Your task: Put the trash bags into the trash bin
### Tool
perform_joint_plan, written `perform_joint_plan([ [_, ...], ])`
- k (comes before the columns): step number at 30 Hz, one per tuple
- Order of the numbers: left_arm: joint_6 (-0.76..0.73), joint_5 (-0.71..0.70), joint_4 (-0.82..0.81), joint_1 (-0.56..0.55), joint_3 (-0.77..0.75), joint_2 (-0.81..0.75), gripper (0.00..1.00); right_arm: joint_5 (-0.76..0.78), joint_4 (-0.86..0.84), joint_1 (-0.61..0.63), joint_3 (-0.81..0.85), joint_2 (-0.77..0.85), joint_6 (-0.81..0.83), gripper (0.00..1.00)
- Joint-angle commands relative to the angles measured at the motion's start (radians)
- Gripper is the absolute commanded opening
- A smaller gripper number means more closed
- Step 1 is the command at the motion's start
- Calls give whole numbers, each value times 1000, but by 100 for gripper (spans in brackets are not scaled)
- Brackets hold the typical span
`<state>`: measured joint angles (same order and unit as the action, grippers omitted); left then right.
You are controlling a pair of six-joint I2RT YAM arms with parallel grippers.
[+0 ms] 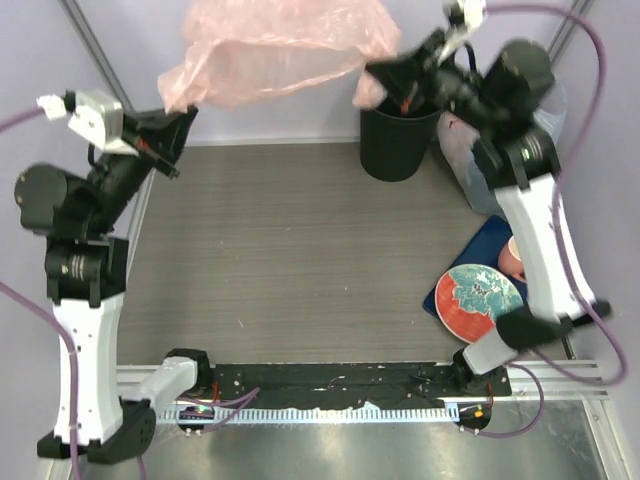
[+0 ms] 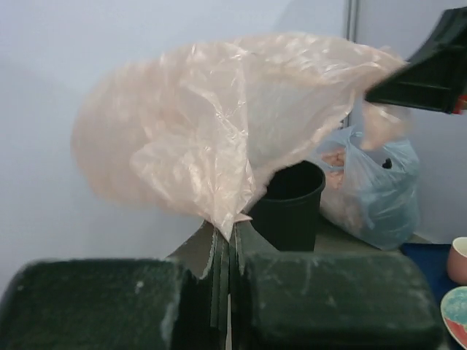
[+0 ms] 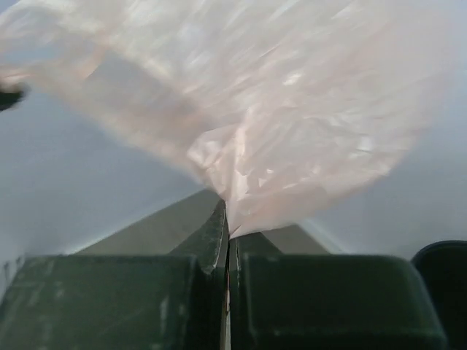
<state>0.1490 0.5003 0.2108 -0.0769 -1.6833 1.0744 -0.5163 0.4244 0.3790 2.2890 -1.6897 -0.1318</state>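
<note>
Pale lilac walls close off the back and both sides of a grey wood-grain table (image 1: 300,250), so the two arms work inside a fairly tight bay. Biggest thing in the air is the trash bag (image 1: 270,50), a thin, crinkly pink film stretched high over the far edge of the table and billowing between the arms. I'd say it is held from both ends to keep it spread and off the surface until it is carried over the opening.

Below its right end stands the trash bin (image 1: 395,140), upright at the far right with its mouth open; most of the bag hangs to the left of it. A bulging clear bag (image 2: 379,197) sits just beside the bin on the right, against the wall, so that side is crowded. Nothing I can see stands between the left arm and the bin.

Both sets of fingers are pinched tight on the film. The left gripper (image 2: 226,248) nips a gathered corner at the bag's left end, and the right gripper (image 3: 226,233) nips the other end, just above the bin's rim.

Nearer on the right lie a blue mat (image 1: 480,245), a red-and-blue plate (image 1: 478,298) and a pink cup (image 1: 517,258), close under the right arm's elbow.
</note>
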Motion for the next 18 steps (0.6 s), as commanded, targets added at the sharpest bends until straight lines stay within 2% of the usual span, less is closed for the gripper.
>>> perform_joint_plan([
  [1, -126, -18, 115, -38, 351, -8, 0, 40, 15, 171, -498, 93, 191, 1],
  [2, -161, -44, 160, -41, 429, -11, 0, 68, 58, 187, -636, 78, 228, 1],
  [3, -245, -55, 247, -43, 571, -10, 0, 85, 133, 193, -690, 21, 274, 1],
  [5, -253, -100, 303, -43, 701, -16, 0, 128, 184, 195, -788, -40, 281, 1],
  [6, -249, -94, 333, -43, 796, -17, 0, 128, 239, 195, -798, -72, 293, 1],
  [8, -235, -33, 440, -47, 826, -7, 0, 127, 276, 195, -790, -116, 293, 1],
  [11, -189, -22, 489, -52, 717, -8, 0, 34, 300, 195, -731, -76, 273, 1],
  [13, -169, -22, 475, -52, 549, -5, 0, -13, 312, 195, -654, -58, 223, 1],
  [14, -154, -22, 454, -50, 430, 10, 0, -57, 310, 192, -541, -57, 203, 1],
  [18, -118, -16, 430, -43, 188, 84, 0, -131, 281, 161, -225, -128, 71, 1],
])
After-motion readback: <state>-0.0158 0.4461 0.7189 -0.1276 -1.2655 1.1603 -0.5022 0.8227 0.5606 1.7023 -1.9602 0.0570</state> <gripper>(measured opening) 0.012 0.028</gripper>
